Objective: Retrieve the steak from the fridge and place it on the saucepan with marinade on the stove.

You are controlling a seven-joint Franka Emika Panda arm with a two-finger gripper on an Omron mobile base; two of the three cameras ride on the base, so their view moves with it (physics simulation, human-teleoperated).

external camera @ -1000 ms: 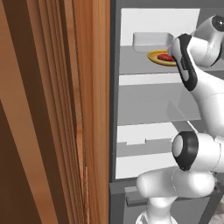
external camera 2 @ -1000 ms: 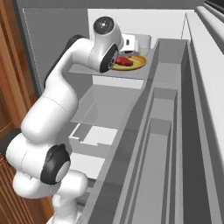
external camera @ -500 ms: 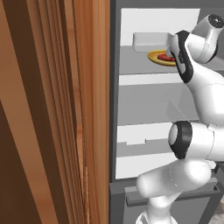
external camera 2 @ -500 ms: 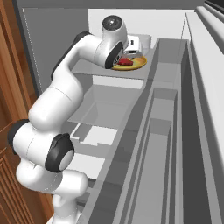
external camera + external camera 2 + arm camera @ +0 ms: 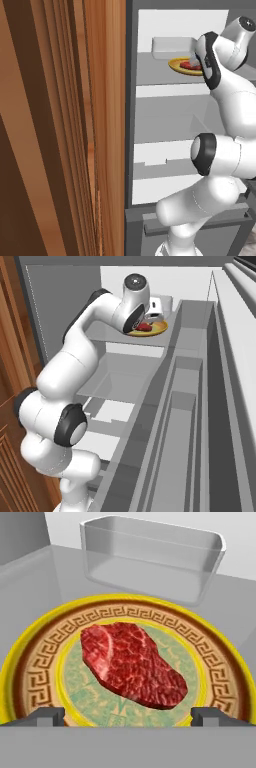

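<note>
The steak (image 5: 132, 664), a flat red marbled piece, lies in the middle of a round yellow-rimmed plate (image 5: 30, 662) on the upper glass shelf of the open fridge (image 5: 160, 107). My gripper (image 5: 129, 716) hangs just above the steak's near edge. It is open, one fingertip on each side, and nothing is between them. From the base, the steak (image 5: 144, 327) shows as a red spot on the plate (image 5: 160, 330), right under my hand. In the left base view the plate (image 5: 176, 65) peeks out beside my wrist. The saucepan, marinade and stove are out of view.
A clear plastic container (image 5: 150, 557) stands just behind the plate on the same shelf. A wooden cabinet (image 5: 60, 125) walls off the left side. The open fridge door (image 5: 195, 421) with its grey bins runs along the right. Lower shelves lie beneath my arm.
My arm has stretched further into the fridge, carrying the hand closer over the plate and steak. The jaws have stayed open.
</note>
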